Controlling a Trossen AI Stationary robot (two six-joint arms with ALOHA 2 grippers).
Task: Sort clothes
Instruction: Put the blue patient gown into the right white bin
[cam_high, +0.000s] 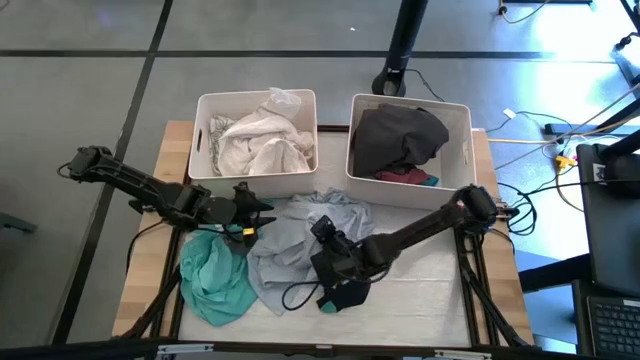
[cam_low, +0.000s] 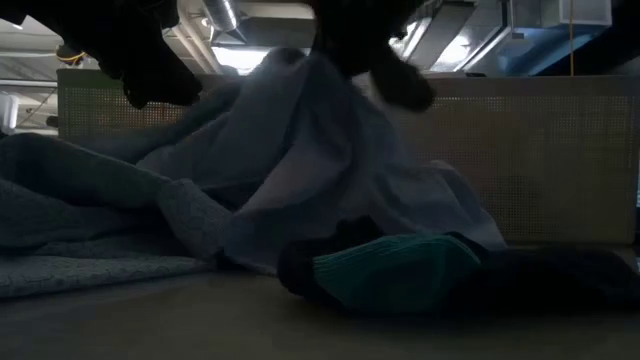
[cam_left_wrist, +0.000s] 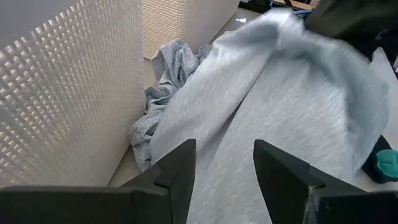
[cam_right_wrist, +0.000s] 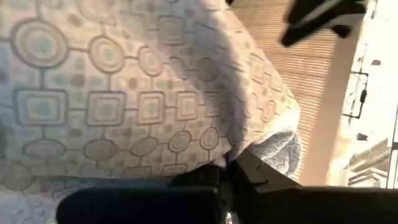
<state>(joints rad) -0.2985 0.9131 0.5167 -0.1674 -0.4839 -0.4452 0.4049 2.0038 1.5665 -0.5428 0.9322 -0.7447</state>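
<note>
A: Near edge first. Teal-green garment (cam_high: 212, 275) lies crumpled at 7 o'clock on the wooden table (cam_high: 140, 280). A small dark and teal piece (cam_high: 347, 293) sits at 6 o'clock.

B: Centre?

A: Pale grey-blue garment (cam_high: 300, 240), soft, wrinkled, with a printed ring-and-square pattern. Right gripper (cam_high: 322, 232) is clamped on its fabric and lifts a fold. Left gripper (cam_high: 262, 214) sits at its 9 o'clock edge, fingers apart.

B: Far side?

A: Two white bins. Left bin (cam_high: 203, 120) at 11 o'clock holds white clothes (cam_high: 258, 145); right bin (cam_high: 462, 150) at 1 o'clock holds black garment (cam_high: 400, 135) and a dark red piece (cam_high: 400, 175). Bare table strip at 4 o'clock.
</note>
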